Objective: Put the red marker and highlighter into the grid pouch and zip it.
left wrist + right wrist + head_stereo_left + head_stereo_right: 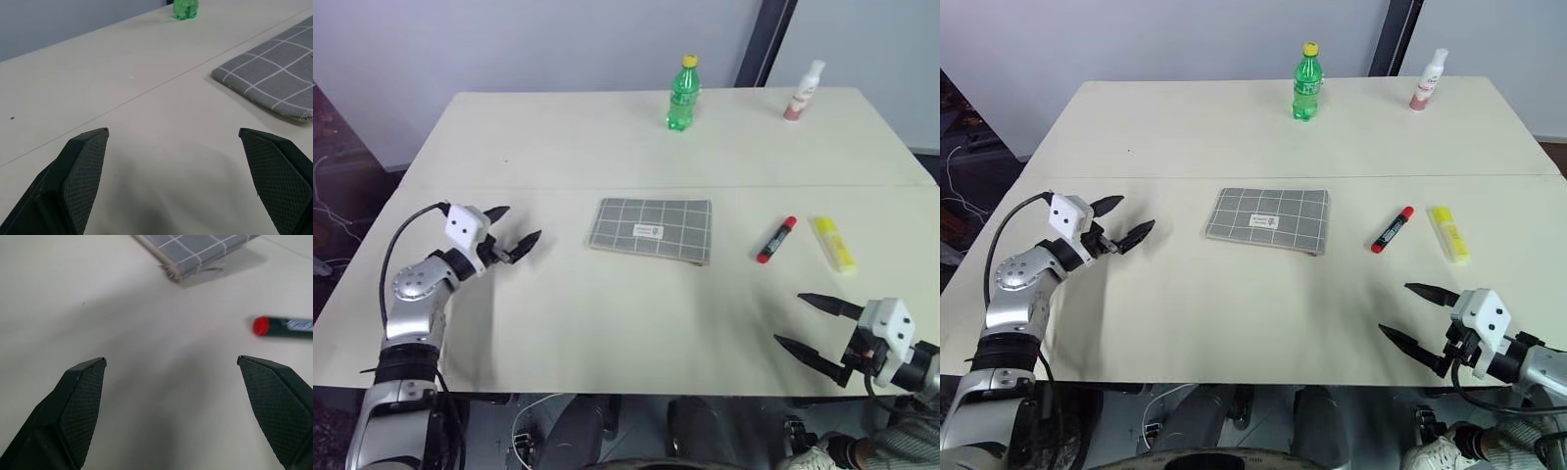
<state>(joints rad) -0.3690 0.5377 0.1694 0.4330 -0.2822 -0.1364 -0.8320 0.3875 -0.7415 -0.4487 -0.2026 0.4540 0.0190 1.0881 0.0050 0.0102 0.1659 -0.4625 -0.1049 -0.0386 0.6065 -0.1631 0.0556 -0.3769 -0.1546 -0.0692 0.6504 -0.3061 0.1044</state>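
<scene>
Cream-white rectangular table, with a faint seam running across its width behind the working area. At its middle lies the flat grey fabric grid pouch with white grid lines and a small white label, resting flat on the tabletop just in front of the seam. Left gripper, two black fingers on a silver arm, hangs just over the table well to the left of the pouch, its fingers spread apart and holding nothing; the left wrist view shows both textured fingertips wide of each other with bare table between them and a corner of the pouch ahead. Right gripper, near the table's front right edge, likewise stands released and empty, fingers splayed. Green plastic bottle with a yellow cap stands upright at the far side of the table; a slim white bottle with a pinkish label stands upright at the far right. Chunky yellow highlighter lies on the table right of the pouch. Slim red marker, red-capped with a dark barrel, lies between the pouch and the highlighter, apart from both.
</scene>
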